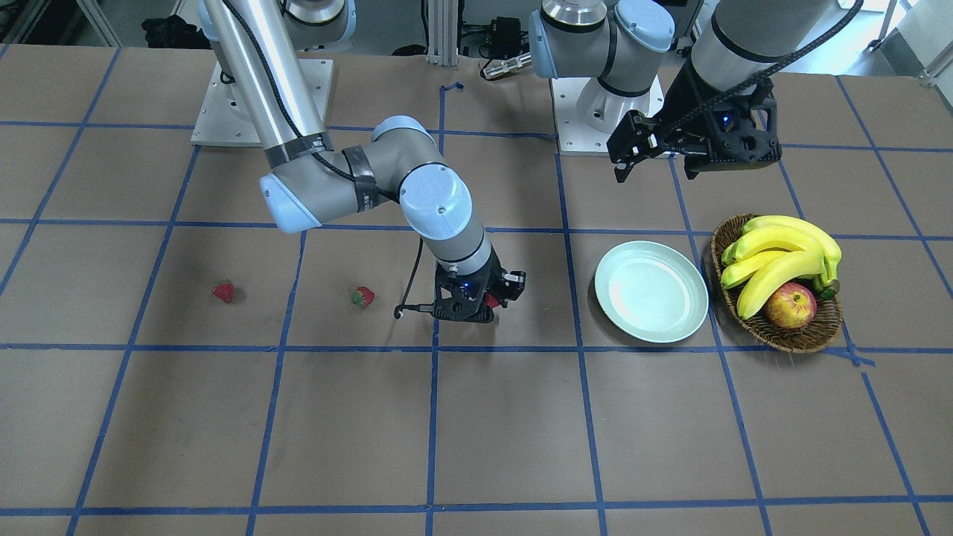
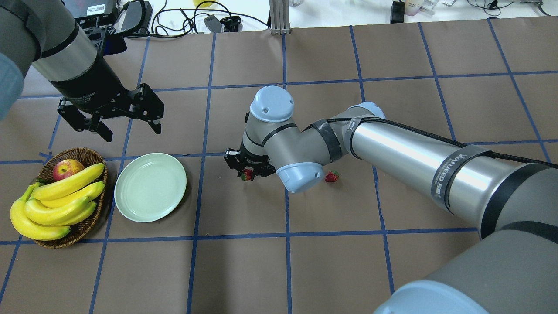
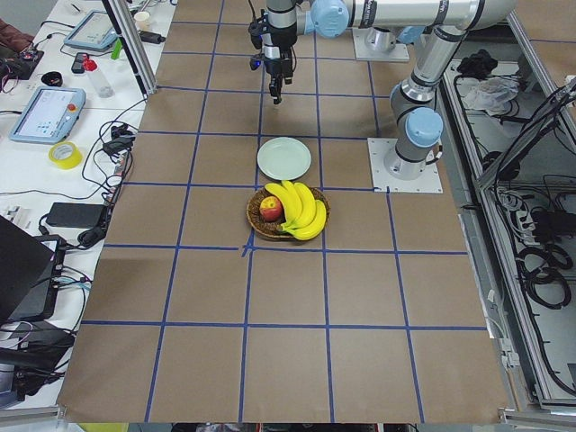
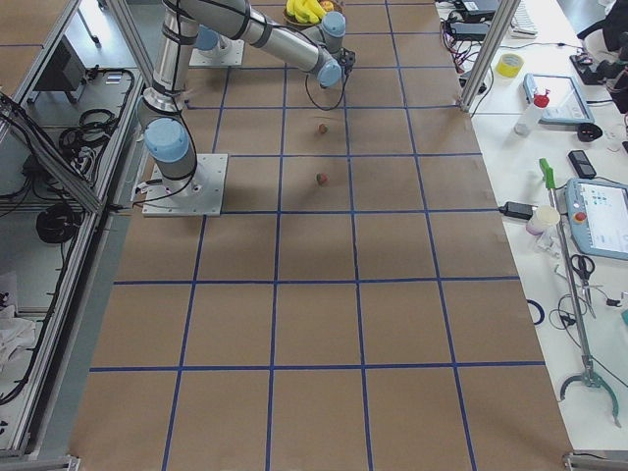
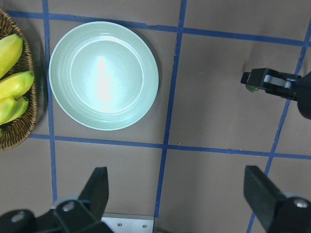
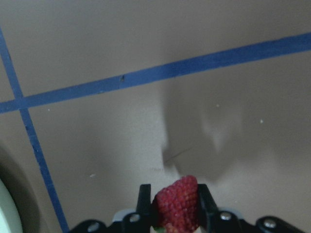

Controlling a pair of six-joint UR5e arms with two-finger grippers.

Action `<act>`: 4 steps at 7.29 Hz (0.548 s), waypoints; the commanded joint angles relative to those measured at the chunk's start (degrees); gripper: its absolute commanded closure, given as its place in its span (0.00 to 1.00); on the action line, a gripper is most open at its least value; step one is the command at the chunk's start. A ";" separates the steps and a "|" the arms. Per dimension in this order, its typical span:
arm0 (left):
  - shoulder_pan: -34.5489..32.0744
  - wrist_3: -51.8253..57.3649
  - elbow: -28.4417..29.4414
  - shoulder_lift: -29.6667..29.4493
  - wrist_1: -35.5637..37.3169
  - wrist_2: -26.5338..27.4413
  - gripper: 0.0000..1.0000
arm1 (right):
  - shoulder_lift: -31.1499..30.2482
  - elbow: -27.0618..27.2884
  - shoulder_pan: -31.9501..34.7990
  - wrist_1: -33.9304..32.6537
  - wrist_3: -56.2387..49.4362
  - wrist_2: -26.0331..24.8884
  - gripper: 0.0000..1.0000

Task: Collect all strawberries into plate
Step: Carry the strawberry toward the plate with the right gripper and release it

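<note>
My right gripper (image 1: pixel 488 304) (image 2: pixel 247 175) (image 6: pixel 174 192) is shut on a red strawberry (image 6: pixel 177 208) (image 2: pixel 246 175), low over the brown table to one side of the plate. Two more strawberries (image 1: pixel 222 291) (image 1: pixel 362 297) lie on the table farther out on the right arm's side; the overhead view shows only one of them (image 2: pixel 331 176). The pale green plate (image 1: pixel 651 291) (image 2: pixel 150 186) (image 5: pixel 103 75) is bare. My left gripper (image 1: pixel 655 173) (image 2: pixel 130 131) (image 5: pixel 177 194) hangs open and holds nothing, above the table behind the plate.
A wicker basket (image 1: pixel 778 339) (image 2: pixel 78 152) with bananas (image 1: pixel 782 257) and an apple (image 1: pixel 790 305) stands right beside the plate. Blue tape lines grid the table. The right arm's wrist (image 2: pixel 301 174) reaches low over the table's middle.
</note>
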 commanded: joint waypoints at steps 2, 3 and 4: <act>0.39 -0.05 0.34 -0.03 0.19 -0.06 0.00 | 0.46 -0.39 1.09 0.91 0.91 -0.79 0.00; 0.21 0.03 0.26 0.06 0.19 0.03 0.00 | 0.28 -0.65 1.01 1.09 0.56 -2.54 0.00; 0.21 0.03 0.25 0.06 0.11 0.03 0.00 | -0.94 -1.26 0.66 4.14 -0.57 -7.77 0.00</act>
